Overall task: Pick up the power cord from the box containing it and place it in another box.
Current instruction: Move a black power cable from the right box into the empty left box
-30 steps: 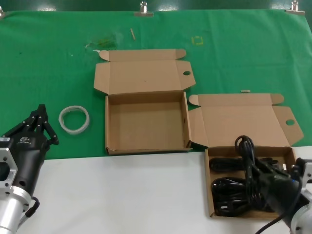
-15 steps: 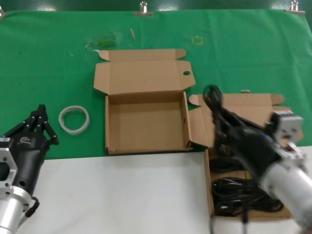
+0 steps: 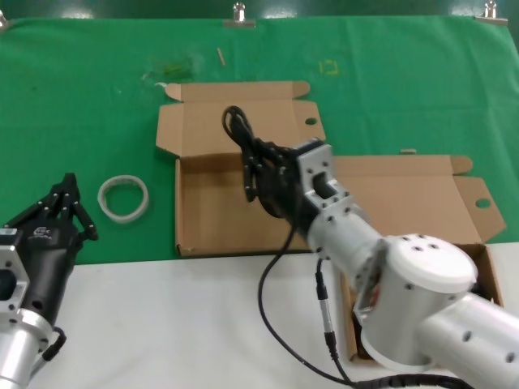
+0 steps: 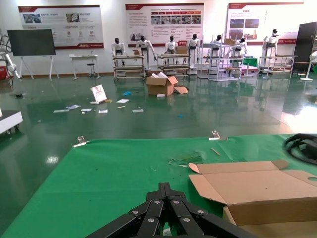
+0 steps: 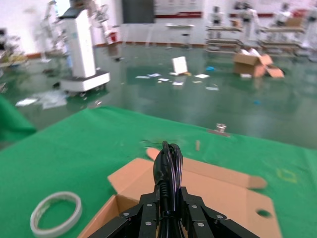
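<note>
My right gripper (image 3: 261,177) is shut on the power cord (image 3: 238,128), a narrow black hank that sticks up out of the jaws. It hovers over the right part of the other box (image 3: 207,212), whose lid panel (image 3: 235,126) has a small hole (image 3: 310,121). In the right wrist view the cord (image 5: 167,161) stands between the fingers (image 5: 146,208) above that lid (image 5: 223,191). The source box (image 3: 397,198), with a hole in its right wing (image 3: 482,203), lies at the right; my arm hides most of its tray. My left gripper (image 3: 69,194) is parked shut at the lower left.
A white tape ring (image 3: 123,198) lies on the green cloth left of the other box and also shows in the right wrist view (image 5: 54,213). A black robot cable with a silver connector (image 3: 327,324) hangs over the white table front. The left gripper's own view (image 4: 165,187) shows green cloth ahead.
My right arm has swung up and to the left, carrying the cord out of the right box to above the left box. The left arm has not moved.
</note>
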### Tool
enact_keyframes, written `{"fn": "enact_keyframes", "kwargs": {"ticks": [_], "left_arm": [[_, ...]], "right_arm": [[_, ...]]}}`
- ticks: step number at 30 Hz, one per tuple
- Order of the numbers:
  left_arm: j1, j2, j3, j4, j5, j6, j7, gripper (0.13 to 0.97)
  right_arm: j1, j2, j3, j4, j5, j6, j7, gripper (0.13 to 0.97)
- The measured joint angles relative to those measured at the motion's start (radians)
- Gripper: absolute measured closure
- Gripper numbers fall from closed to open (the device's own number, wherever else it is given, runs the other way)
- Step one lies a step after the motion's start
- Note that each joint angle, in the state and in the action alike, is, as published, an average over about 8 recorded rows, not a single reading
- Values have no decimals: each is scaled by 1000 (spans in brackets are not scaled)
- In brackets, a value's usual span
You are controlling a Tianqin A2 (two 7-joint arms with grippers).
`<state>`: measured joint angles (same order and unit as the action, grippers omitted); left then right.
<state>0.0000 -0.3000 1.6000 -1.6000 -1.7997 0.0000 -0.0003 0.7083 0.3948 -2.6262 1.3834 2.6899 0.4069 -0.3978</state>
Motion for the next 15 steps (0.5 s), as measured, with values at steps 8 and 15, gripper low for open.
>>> {"fn": "enact_keyframes", "kwargs": {"ticks": [8, 15], "left_arm": [[0, 0, 0, 0, 0, 0, 0, 957], [0, 0, 0, 0, 0, 0, 0, 957]], "right_arm": [[54, -94, -49, -213, -86, -104, -65, 889], [50, -98, -73, -267, -124, -131, -97, 889]]}}
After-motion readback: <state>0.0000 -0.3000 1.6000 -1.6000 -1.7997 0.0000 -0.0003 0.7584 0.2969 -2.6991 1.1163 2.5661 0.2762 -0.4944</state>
